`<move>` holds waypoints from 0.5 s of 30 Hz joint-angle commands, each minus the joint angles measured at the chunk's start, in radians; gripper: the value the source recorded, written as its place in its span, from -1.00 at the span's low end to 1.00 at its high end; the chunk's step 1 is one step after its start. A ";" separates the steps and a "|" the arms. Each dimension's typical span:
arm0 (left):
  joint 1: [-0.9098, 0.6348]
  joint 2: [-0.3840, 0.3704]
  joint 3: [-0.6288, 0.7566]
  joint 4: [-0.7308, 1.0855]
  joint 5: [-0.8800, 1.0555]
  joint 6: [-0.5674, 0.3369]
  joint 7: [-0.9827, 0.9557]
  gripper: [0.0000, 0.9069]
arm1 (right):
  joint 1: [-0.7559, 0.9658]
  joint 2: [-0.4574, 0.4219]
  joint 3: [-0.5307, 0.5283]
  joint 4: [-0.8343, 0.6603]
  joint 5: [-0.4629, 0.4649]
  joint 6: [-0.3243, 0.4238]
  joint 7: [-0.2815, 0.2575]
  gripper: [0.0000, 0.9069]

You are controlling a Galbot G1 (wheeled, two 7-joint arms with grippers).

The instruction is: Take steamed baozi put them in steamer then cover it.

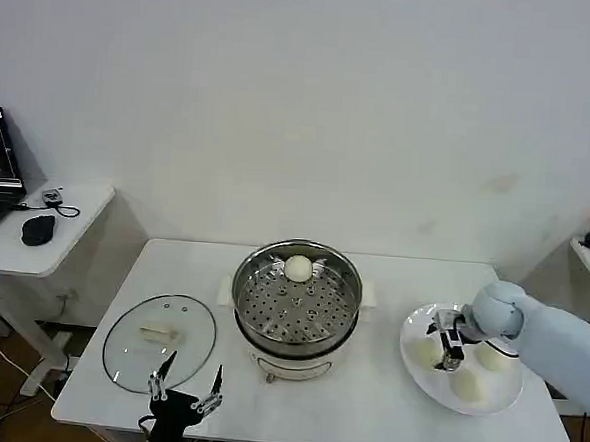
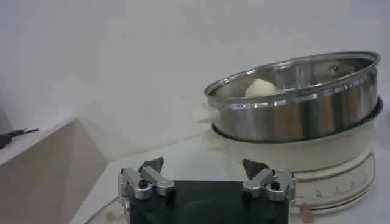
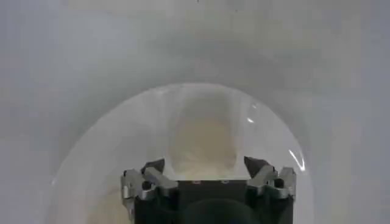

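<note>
Hovering at the near edge of the white surface, the left gripper waits idle with its fingers spread open, just beside the round clear glass lid with its pale handle. Over on the robot's right, the right gripper reaches down onto the flat white plate, its fingers parted around a smooth cream-white baozi, touching nothing firmly as far as I can judge. Three buns remain on that plate. Farther back at the middle stands the shiny round stainless-steel steamer, with one bun already resting on the far side of its perforated tray. To do this grasp well, the fingers should probably centre on the bun's widest part and close gently, since soft dough dents easily, then lift straight before travelling.
</note>
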 commanded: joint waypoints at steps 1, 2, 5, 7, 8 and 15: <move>0.000 -0.001 0.000 0.001 0.000 -0.001 0.000 1.00 | -0.016 0.028 0.011 -0.026 -0.005 -0.009 0.003 0.44; 0.000 -0.001 0.000 0.002 0.000 -0.001 0.000 1.00 | -0.014 0.029 0.010 -0.029 -0.003 -0.009 0.002 0.42; 0.000 0.000 0.000 0.001 0.000 -0.001 0.000 1.00 | -0.011 0.031 0.011 -0.033 0.003 -0.009 0.001 0.36; 0.003 0.002 -0.002 -0.003 0.000 -0.001 -0.001 1.00 | -0.005 0.031 0.012 -0.030 0.007 -0.011 -0.002 0.33; 0.005 0.004 -0.004 -0.005 0.000 -0.001 -0.001 1.00 | 0.001 0.030 0.012 -0.028 0.011 -0.012 -0.005 0.33; 0.016 0.011 -0.009 -0.014 -0.001 -0.001 0.000 1.00 | 0.166 -0.031 -0.047 0.049 0.065 -0.016 -0.021 0.36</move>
